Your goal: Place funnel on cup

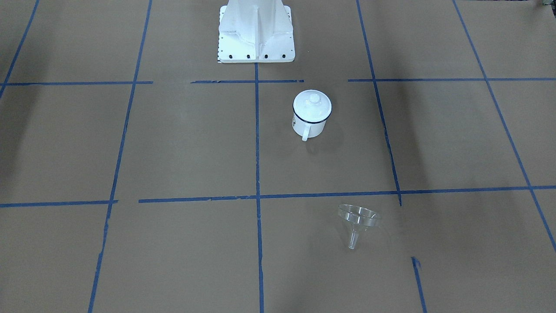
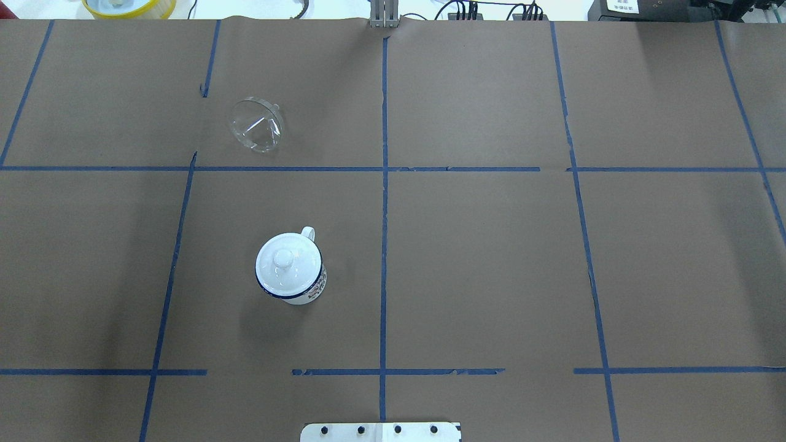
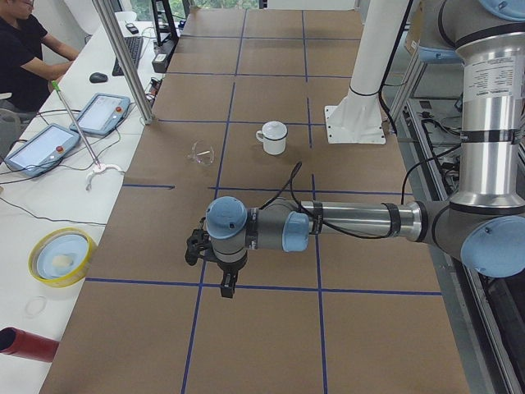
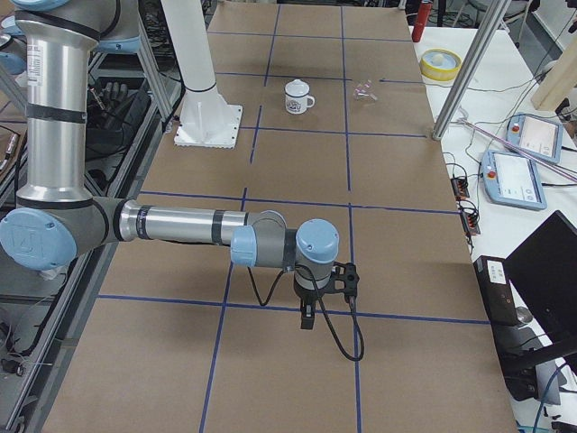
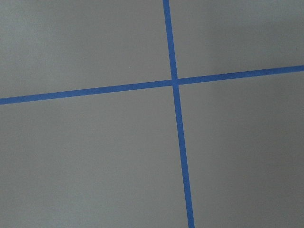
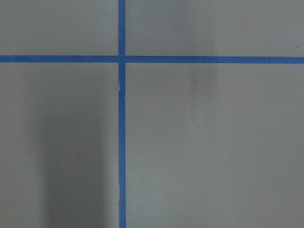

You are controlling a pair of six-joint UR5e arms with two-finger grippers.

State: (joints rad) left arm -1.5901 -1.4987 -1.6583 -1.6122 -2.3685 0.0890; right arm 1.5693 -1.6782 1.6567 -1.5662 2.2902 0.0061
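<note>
The cup [image 1: 309, 125] is a white enamel mug with a dark blue rim, standing upright near the robot's base, on the robot's left side of the centre line. A round white knobbed lid [image 1: 312, 104] sits on it. It also shows in the overhead view [image 2: 305, 291]. The clear funnel [image 1: 358, 219] lies tipped on the paper farther from the base, apart from the cup, and shows in the overhead view [image 2: 256, 124]. My left gripper [image 3: 227, 287] and right gripper [image 4: 307, 320] hang over bare paper near the table's ends, far from both. I cannot tell whether they are open or shut.
Brown paper with a blue tape grid [image 2: 384, 245] covers the table. The white robot base [image 1: 256, 34] stands at the near edge. Off the far edge are a metal post [image 3: 123, 57], teach pendants [image 3: 102, 113], a yellow bowl [image 3: 61, 256] and an operator [image 3: 25, 49].
</note>
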